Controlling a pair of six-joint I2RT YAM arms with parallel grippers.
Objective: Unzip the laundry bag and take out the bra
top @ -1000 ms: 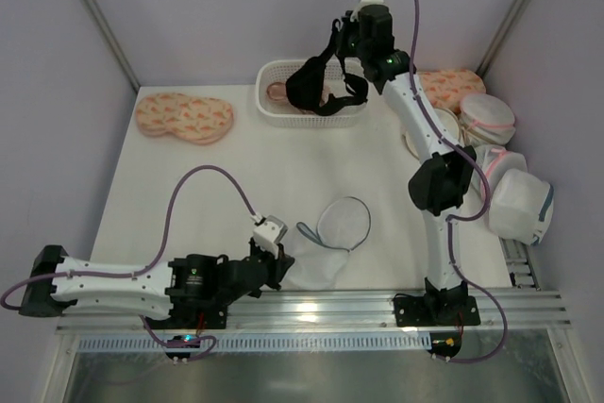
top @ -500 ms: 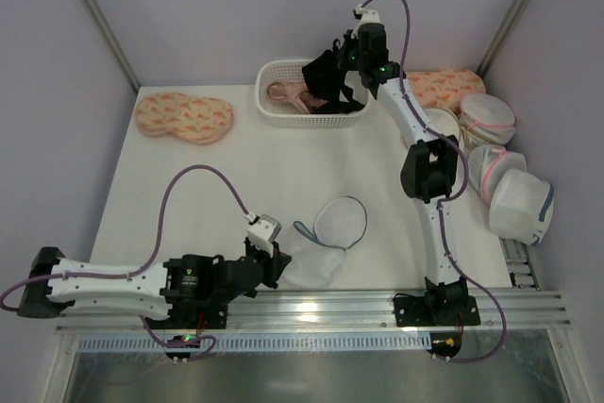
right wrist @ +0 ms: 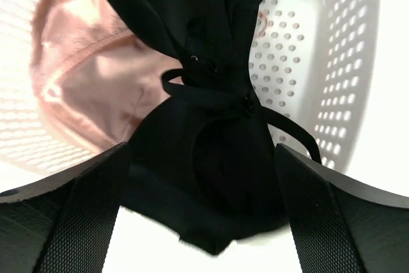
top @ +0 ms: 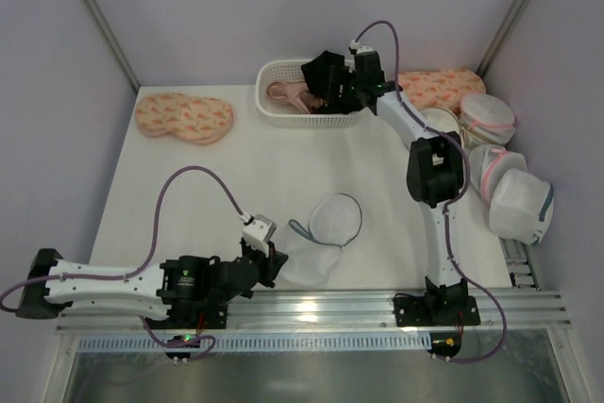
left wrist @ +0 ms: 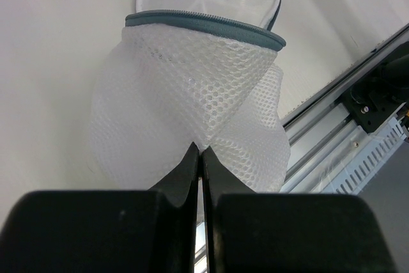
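I'm in a robot lab cell here: white table point(top: 236, 176), plain grey walls point(top: 236, 7) and metal frame posts point(top: 99, 21) boxing it in, aluminium mounting rail point(top: 321, 307) along my near edge, purple cables point(top: 193, 170) looping

we can read no text, label, brand, number or sign in any of the views: nothing legible shows on the laundry bag point(left wrist: 192, 87), the bra point(right wrist: 217, 151) or the white basket point(right wrist: 319, 62).

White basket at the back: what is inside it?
The basket holds a pale pink bra, with the black bra lying partly over it. Anything beneath them is covered.
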